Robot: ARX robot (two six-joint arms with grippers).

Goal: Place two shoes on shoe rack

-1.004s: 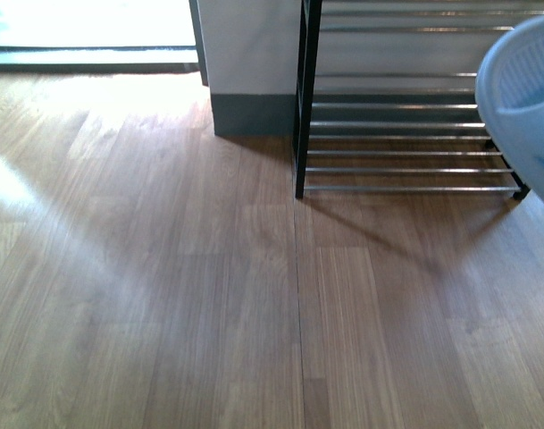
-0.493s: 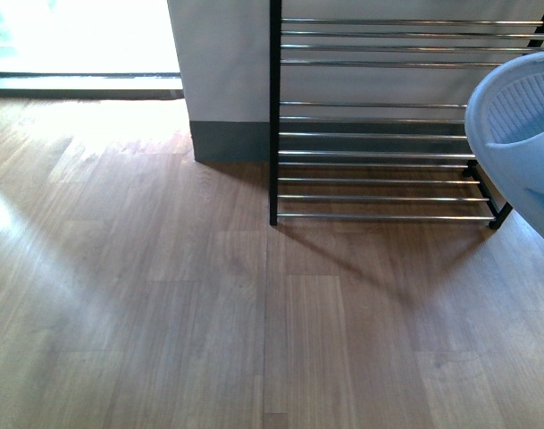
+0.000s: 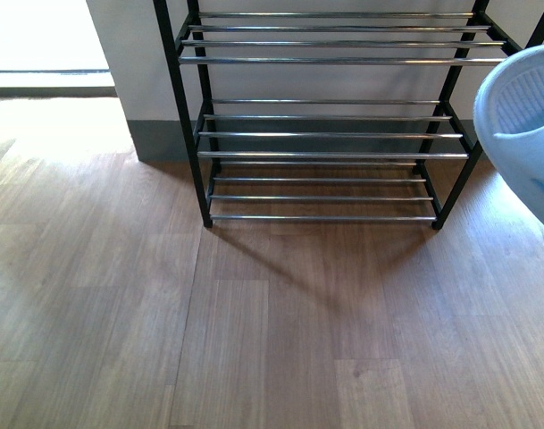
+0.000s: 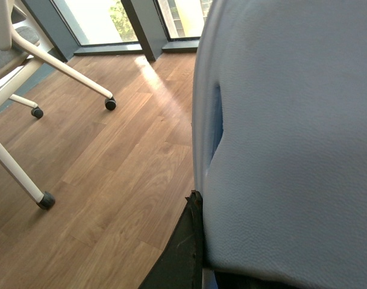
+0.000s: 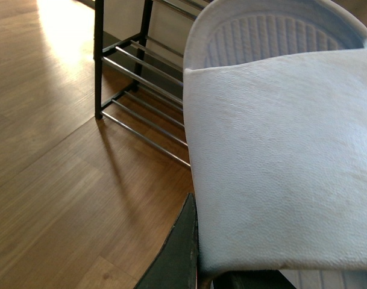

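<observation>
Left gripper point(image 4: 189, 256) is clamped on a pale blue slide point(image 4: 291, 150). Shoe rack point(image 3: 321, 156) stands at 12 o'clock in the front view, on the wood floor point(image 3: 254, 340). Right gripper point(image 5: 189, 253) is clamped on a second slide point(image 5: 279, 156), at 3 o'clock of the rack.

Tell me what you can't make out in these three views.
Right wrist view: the pale blue slide fills the right half of the frame, hiding its grip and part of the shoe rack.
Left wrist view: a second slide hides its grip likewise.
Front view: edges cut off the slide and the rack's top.
</observation>
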